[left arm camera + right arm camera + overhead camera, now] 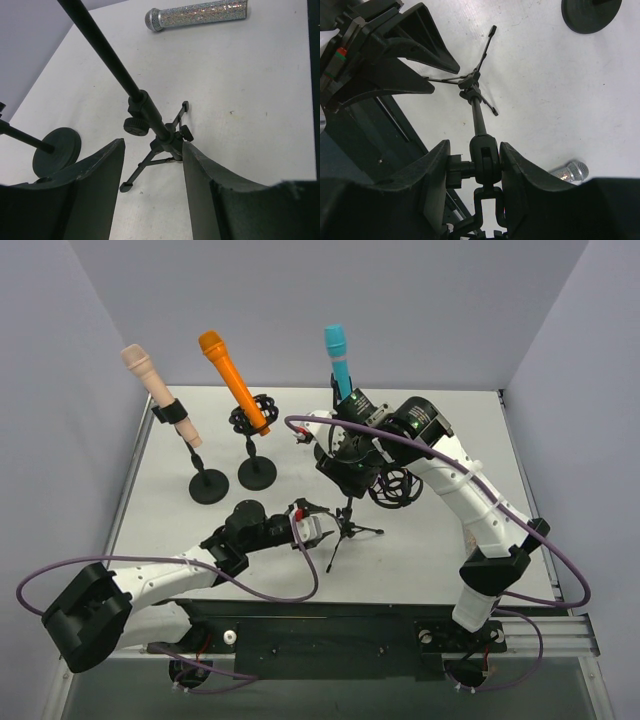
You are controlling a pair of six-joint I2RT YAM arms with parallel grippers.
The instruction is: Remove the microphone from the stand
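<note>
Right claw (474,148) clamped on the upper swivel of the tripod stand (479,112). The blue microphone (337,352) rises above this claw toward 12 o'clock. Left claw (152,145), half-wide, is still short of the stand's lower hub. Silver microphone (197,15) lies on the tabletop (250,100).

Stand pole (106,50) top past L-wrist view's upper edge

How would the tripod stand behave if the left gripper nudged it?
Likely tippy: the tripod stand has thin, short legs under a leaning pole carrying the blue microphone. Probably light, given its slim tubing. The right gripper, clamped at its swivel joint, should steady it.
</note>
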